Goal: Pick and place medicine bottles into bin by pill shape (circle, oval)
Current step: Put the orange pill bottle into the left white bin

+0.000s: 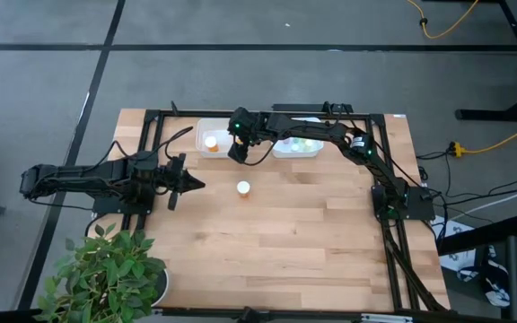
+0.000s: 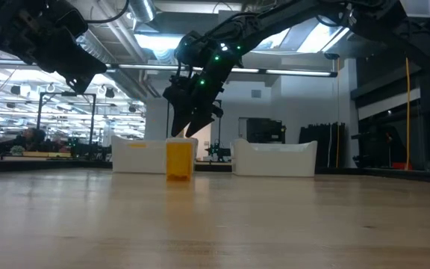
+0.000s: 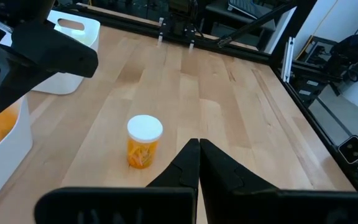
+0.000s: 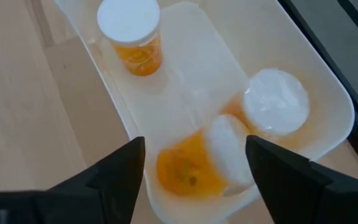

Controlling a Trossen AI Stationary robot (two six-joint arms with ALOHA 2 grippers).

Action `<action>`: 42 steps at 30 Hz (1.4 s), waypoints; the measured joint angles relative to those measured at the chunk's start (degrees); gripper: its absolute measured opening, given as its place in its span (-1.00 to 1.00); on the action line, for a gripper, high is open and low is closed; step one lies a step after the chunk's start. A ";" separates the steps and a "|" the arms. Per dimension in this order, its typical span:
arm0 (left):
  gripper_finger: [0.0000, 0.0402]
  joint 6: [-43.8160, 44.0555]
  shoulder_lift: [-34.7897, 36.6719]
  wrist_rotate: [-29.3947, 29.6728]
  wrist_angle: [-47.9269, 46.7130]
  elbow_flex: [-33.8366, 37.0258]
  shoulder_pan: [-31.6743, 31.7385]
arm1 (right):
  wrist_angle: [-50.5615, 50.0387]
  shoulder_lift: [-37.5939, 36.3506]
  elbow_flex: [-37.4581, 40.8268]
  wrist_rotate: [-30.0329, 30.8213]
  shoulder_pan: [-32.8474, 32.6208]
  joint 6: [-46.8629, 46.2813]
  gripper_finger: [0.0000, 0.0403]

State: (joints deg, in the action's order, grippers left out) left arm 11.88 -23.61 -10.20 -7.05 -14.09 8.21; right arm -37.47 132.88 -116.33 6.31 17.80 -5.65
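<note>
The right gripper (image 4: 194,165) is held spread above the left bin (image 4: 328,99) holding three orange bottles (image 4: 129,37), one bottle (image 1: 243,187) is left on the table (image 1: 330,242), and the left gripper (image 3: 198,163) is pressed together

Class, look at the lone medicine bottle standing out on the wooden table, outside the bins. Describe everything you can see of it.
The lone bottle is a small cylinder with a see-through orange body, seemingly plastic, and a round white cap. Orange contents show inside, though their shape cannot be made out. It stands upright on the bare wooden table, in front of the two white bins, untouched by either hand.
</note>
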 joint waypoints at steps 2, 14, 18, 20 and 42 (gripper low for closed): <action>-1.00 -0.01 0.00 0.00 0.00 0.00 0.00 | 0.00 0.00 0.00 0.02 0.00 -0.13 0.40; -1.00 0.00 0.00 0.00 0.00 0.00 0.02 | 1.69 -0.45 -0.01 0.12 0.00 -1.62 0.34; -1.00 0.02 0.02 0.00 0.02 0.00 0.00 | -1.11 -0.50 -3.42 0.13 0.00 -8.16 0.34; -1.00 0.02 0.00 0.00 0.10 0.00 0.01 | -3.77 -0.57 -5.94 0.13 0.00 -11.37 0.34; -1.00 16.09 -28.87 7.67 -10.79 -20.39 6.65 | -52.80 -18.66 -14.01 12.57 -7.34 -40.14 0.34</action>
State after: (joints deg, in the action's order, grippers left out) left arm 27.97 -52.49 -2.53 -17.84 -34.48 14.86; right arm -90.27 114.22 -130.34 18.87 10.47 -45.79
